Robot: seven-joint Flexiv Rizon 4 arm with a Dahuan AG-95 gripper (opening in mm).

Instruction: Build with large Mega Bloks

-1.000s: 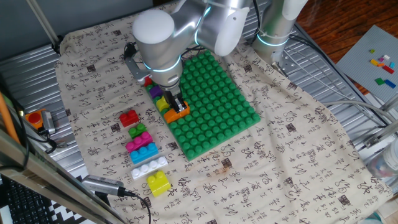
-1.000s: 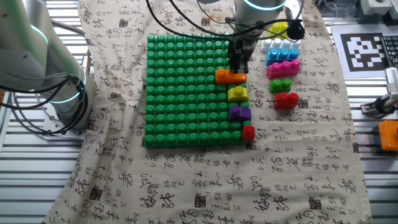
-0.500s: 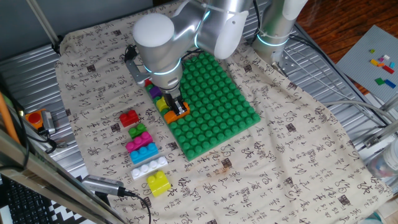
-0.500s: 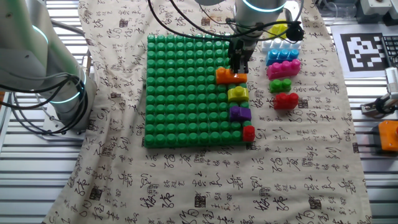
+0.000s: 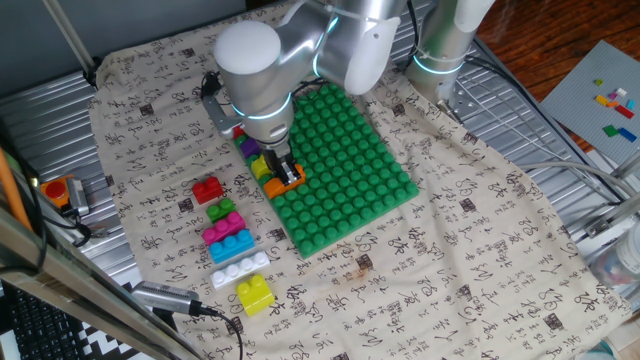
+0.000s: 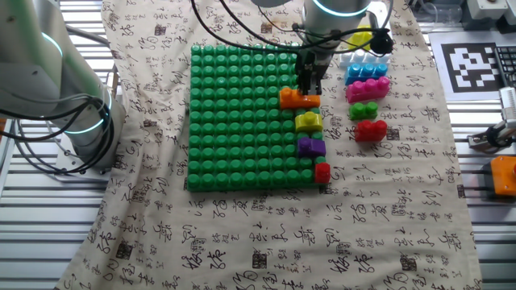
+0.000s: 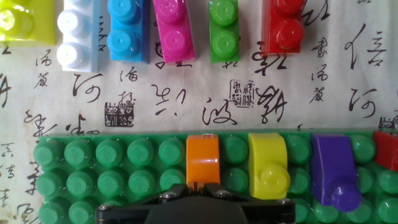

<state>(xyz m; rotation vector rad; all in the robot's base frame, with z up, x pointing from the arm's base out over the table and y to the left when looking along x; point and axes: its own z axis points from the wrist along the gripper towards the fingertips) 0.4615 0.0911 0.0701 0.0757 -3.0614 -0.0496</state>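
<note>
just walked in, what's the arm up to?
It's building with Mega Bloks. The gripper is down on an orange block at the edge of the green baseplate, in a row with yellow, purple and red blocks. Six loose blocks wait on the cloth.

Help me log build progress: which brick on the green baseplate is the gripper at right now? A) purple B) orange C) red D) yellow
B: the gripper stands over the orange brick, at the end of the row past the yellow brick, purple brick and red brick on the green baseplate.
</note>
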